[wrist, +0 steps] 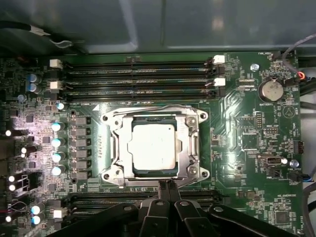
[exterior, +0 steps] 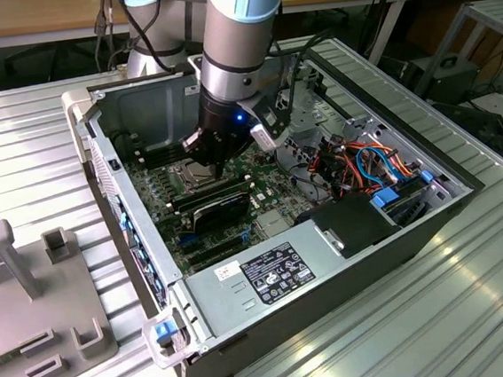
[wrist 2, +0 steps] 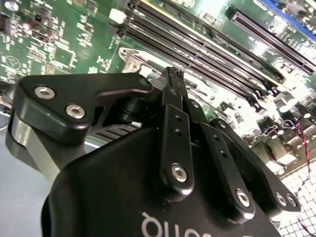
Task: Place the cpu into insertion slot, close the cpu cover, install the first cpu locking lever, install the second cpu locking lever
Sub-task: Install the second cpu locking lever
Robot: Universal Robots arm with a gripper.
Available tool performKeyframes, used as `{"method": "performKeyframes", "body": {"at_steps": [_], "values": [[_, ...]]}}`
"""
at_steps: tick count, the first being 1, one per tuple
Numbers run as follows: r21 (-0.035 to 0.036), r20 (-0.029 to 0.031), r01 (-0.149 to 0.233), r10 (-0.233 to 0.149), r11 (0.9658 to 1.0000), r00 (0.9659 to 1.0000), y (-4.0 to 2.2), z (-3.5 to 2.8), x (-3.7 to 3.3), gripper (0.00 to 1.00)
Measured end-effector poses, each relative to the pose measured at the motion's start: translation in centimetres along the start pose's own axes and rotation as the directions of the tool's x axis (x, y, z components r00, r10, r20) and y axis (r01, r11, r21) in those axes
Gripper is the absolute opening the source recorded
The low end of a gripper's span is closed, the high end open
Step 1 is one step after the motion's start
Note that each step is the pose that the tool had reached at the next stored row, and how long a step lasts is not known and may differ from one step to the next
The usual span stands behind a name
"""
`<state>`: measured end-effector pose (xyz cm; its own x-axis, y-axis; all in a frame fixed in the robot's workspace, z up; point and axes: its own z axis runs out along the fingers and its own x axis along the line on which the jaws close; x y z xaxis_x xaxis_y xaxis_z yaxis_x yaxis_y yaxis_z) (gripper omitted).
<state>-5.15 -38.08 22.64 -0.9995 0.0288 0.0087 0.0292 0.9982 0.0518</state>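
The robot arm reaches down into the open grey metal computer case (exterior: 398,228) that lies on the ribbed silver bench (exterior: 477,309). Its black gripper (exterior: 216,161) hangs low over the green board (wrist: 237,128), just at one edge of the socket. In the first wrist view the small flat square cpu with its dull silver-grey top (wrist: 153,148) already sits inside the insertion slot, a square socket with a silvery metal rim (wrist: 116,170). The cpu cover, a thin silvery frame plate with a big square window (wrist: 190,143), lies flat down around the chip, so the chip shows through the window. The two black fingers (wrist: 167,186) are pressed together with no gap between them, and they hold nothing. Their tips point at the middle of one side of the socket rim and sit very close to it; I cannot tell if they touch it. So the socket lies straight ahead of the fingertips, with the chip just past the rim. A thin wire lever runs along the far side of the cover, by the long black memory slots (wrist: 138,79). In the second wrist view the fingers (wrist 2: 173,81) also look shut, held low over the board beside more long black slots (wrist 2: 207,54).
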Motion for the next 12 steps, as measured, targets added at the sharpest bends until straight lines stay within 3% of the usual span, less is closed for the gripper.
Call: {"method": "performKeyframes", "body": {"at_steps": [4,12], "values": [[-0.0005,-0.0001,0.001,-0.001,1.0000,1.0000,-0.03,0.10,0.73,0.11],[-0.0008,-0.0032,0.000,0.000,1.0000,1.0000,-0.08,0.57,1.43,0.11]]}}
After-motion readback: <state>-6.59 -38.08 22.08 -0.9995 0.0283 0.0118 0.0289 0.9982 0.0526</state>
